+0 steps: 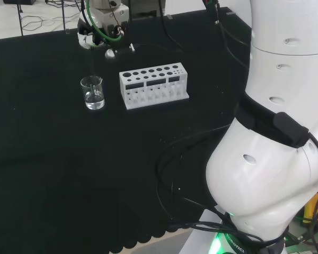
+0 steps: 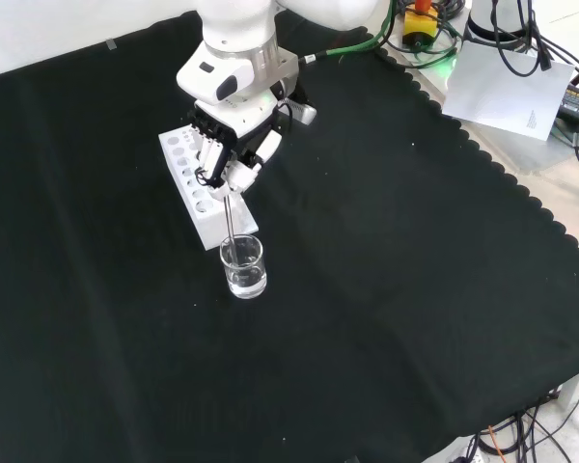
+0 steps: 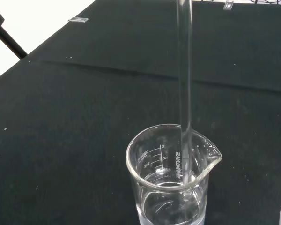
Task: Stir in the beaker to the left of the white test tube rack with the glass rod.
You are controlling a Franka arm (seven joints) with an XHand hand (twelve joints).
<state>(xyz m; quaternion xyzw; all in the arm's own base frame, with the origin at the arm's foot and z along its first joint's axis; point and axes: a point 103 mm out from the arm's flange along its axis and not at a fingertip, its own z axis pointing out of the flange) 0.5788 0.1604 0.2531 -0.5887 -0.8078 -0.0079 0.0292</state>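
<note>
Keep the white test tube rack (image 2: 205, 188) clear while you stir: it stands just beside the beaker (image 2: 243, 267), behind it in the front view. Move the hand (image 2: 230, 152), its fingers curled round the top of the glass rod (image 3: 184, 93), in small circles so the rod stays upright and off the glass wall. The beaker sits directly below the hand; the rod's tip is in the clear liquid (image 3: 171, 206).

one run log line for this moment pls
phase: stirring | hand: shut on glass rod | rod tip: in liquid in beaker | beaker: upright beside test tube rack
</note>
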